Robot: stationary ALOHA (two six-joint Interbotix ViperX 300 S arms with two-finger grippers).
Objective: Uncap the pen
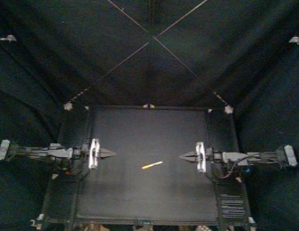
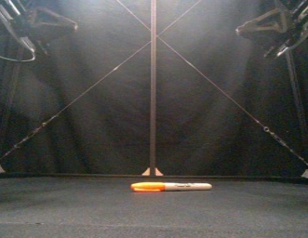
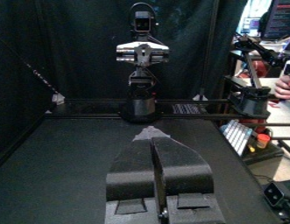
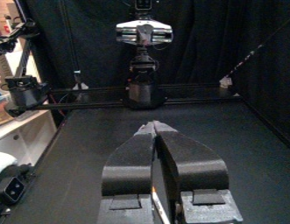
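A marker pen [image 1: 151, 166] with an orange cap and a pale barrel lies flat on the black table, a little in front of its middle. In the front view the pen [image 2: 171, 187] shows side-on, orange cap to the left. My left gripper [image 1: 109, 155] hangs at the left side of the table, shut and empty, well left of the pen. My right gripper [image 1: 185, 157] hangs at the right side, shut and empty, right of the pen. Each wrist view shows its own shut jaws, left gripper [image 3: 151, 132] and right gripper [image 4: 158, 127], facing the other arm; the pen is hidden in the left one but partly seen at the bottom of the right one.
The black table [image 1: 127, 194] carries nothing besides the pen. The arms rest above its left and right edges, facing each other.
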